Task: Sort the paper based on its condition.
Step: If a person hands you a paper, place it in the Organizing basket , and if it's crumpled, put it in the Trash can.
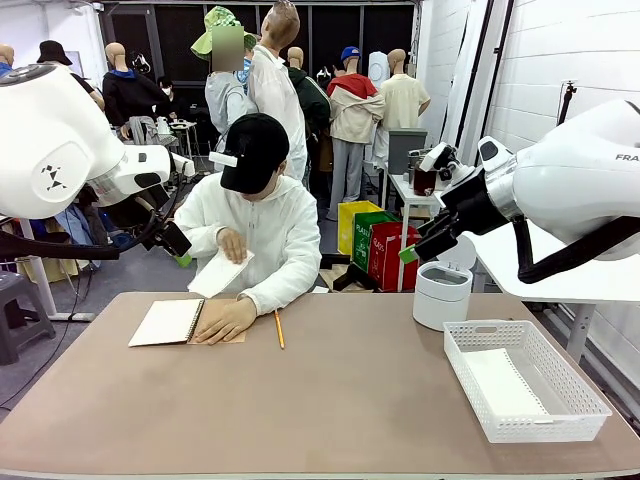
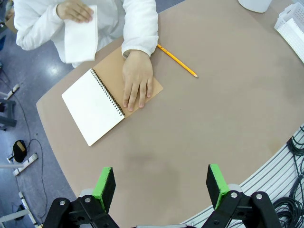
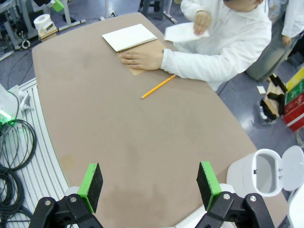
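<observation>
The person at the far side holds a white sheet of paper (image 1: 219, 273) in one hand, lifted off the table; it also shows in the left wrist view (image 2: 80, 34) and the right wrist view (image 3: 183, 32). Their other hand (image 1: 224, 320) presses on an open spiral notebook (image 1: 168, 322). Another sheet of paper (image 1: 503, 382) lies in the white basket (image 1: 585, 389). My left gripper (image 2: 161, 185) hangs open high above the table's near left part. My right gripper (image 3: 149, 183) is open too, raised above the right side with nothing between its fingers.
A yellow pencil (image 1: 279, 328) lies beside the notebook. A small white bin (image 1: 441, 295) with its lid up stands at the far right, behind the basket. Cables (image 3: 14, 147) lie coiled beside the table's near edge.
</observation>
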